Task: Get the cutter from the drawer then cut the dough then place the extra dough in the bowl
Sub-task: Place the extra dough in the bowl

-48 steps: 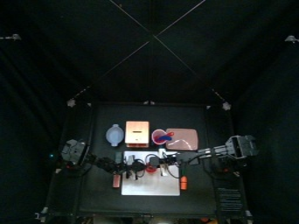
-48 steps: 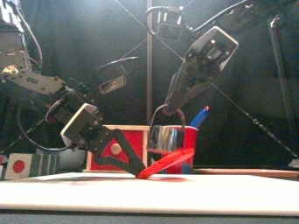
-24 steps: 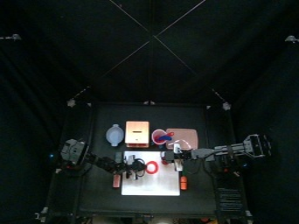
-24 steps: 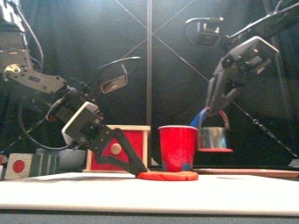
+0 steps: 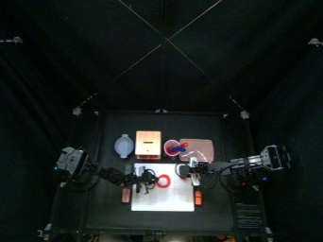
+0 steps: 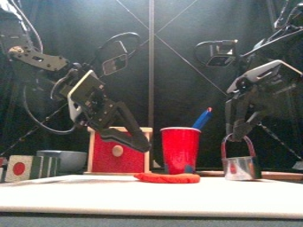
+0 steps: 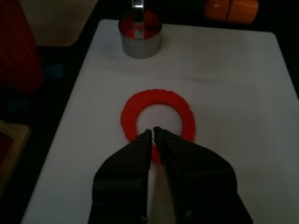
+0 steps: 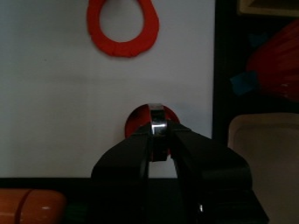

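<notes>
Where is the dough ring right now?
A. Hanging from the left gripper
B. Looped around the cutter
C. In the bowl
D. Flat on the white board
D: the dough ring lies flat on the white board, with the left gripper raised above it and the cutter off to one side, held by its wire handle in the right gripper.

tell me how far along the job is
Done: the round metal cutter is out, and the flat red dough on the white cutting board is cut into a ring. In hand: the right gripper holds the cutter's wire handle, cutter standing on the board. Left: the ring, below the shut left gripper, must go into the blue-grey bowl.
</notes>
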{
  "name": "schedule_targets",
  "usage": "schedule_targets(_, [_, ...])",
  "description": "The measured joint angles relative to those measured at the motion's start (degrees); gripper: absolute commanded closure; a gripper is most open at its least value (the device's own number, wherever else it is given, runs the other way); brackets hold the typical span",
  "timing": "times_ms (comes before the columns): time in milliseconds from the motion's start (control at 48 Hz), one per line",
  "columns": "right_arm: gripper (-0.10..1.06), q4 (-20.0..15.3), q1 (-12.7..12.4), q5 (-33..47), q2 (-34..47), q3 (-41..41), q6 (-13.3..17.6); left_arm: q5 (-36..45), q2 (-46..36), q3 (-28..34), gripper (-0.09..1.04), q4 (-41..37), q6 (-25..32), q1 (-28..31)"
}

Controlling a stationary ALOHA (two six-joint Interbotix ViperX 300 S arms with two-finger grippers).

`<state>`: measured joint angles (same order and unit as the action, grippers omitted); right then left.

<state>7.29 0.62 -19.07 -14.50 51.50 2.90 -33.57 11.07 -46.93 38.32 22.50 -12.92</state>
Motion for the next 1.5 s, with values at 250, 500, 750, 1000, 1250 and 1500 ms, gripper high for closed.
schedule_targets(250, [0.16, 0.0, -0.1, 0.0, 0.0, -1.1, 0.1, 0.4, 0.5, 1.3, 0.36, -1.8, 1.1, 2.1])
schedule_targets(500, [0.16, -1.5, 0.0, 0.8, 0.0, -2.0, -0.1, 8.4, 4.5, 6.3, 0.32, -7.2, 3.3, 6.4])
schedule_targets(750, [0.16, -2.4, 0.2, 1.3, 0.0, -2.1, -0.1, 14.9, 6.2, 10.0, 0.16, -9.6, 3.5, 8.4])
schedule_targets(1000, [0.16, -2.5, 0.2, 1.5, 0.0, -2.1, -0.1, 15.5, 6.5, 10.3, 0.14, -10.2, 3.5, 9.1])
schedule_targets(1250, [0.16, -2.5, 0.3, 2.0, 0.0, -1.8, -0.2, 19.9, 7.7, 11.7, 0.18, -10.2, 3.4, 9.7])
schedule_targets(1500, [0.16, -2.5, 0.3, 2.3, 0.0, -1.6, -0.1, 21.9, 7.6, 12.3, 0.31, -10.1, 3.4, 9.8])
